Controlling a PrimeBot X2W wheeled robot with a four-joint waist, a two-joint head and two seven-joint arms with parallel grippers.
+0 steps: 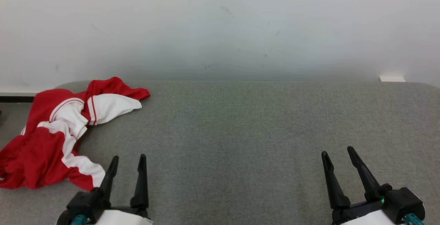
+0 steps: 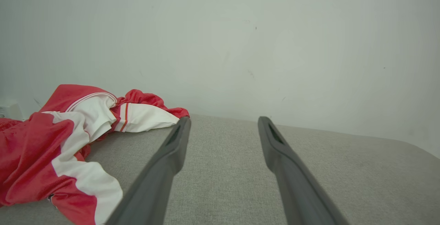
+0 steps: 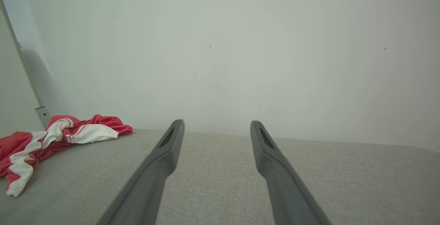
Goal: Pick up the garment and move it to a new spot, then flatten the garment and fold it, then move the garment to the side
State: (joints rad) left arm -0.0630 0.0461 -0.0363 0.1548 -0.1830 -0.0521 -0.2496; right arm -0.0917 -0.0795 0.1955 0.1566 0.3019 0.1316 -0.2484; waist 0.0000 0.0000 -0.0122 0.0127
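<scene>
left pincer (image 1: 129, 156), right pincer (image 1: 337, 150): spread wide, empty.

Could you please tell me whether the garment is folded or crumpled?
Crumpled: the garment lies in a loose heap on the grey surface, red and white panels twisted over each other.

The garment (image 1: 44, 139) is cut off by the left edge of the head view, and its own folds hide much of it. A small white thing (image 1: 392, 78) at the far right is too small to identify.
</scene>
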